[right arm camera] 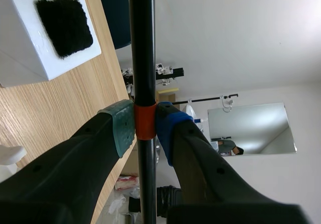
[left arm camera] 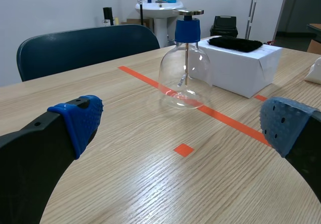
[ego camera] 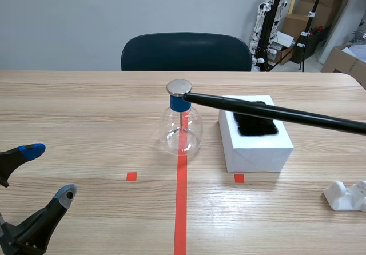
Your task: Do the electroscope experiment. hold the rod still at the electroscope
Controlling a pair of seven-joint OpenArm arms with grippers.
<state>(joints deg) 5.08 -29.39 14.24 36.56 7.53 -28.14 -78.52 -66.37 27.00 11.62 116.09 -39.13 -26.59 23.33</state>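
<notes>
Table (ego camera: 86, 112): rod (ego camera: 274, 113) tip at electroscope (ego camera: 182, 130); left hand (ego camera: 48, 171) splayed, near front edge.

Wooden table (ego camera: 86, 112), glass electroscope (ego camera: 182, 126) at centre on the red tape line (ego camera: 180, 209), white box (ego camera: 254, 146) just beside at 3 o'clock, white lump (ego camera: 343, 198) at 4 o'clock.
</notes>
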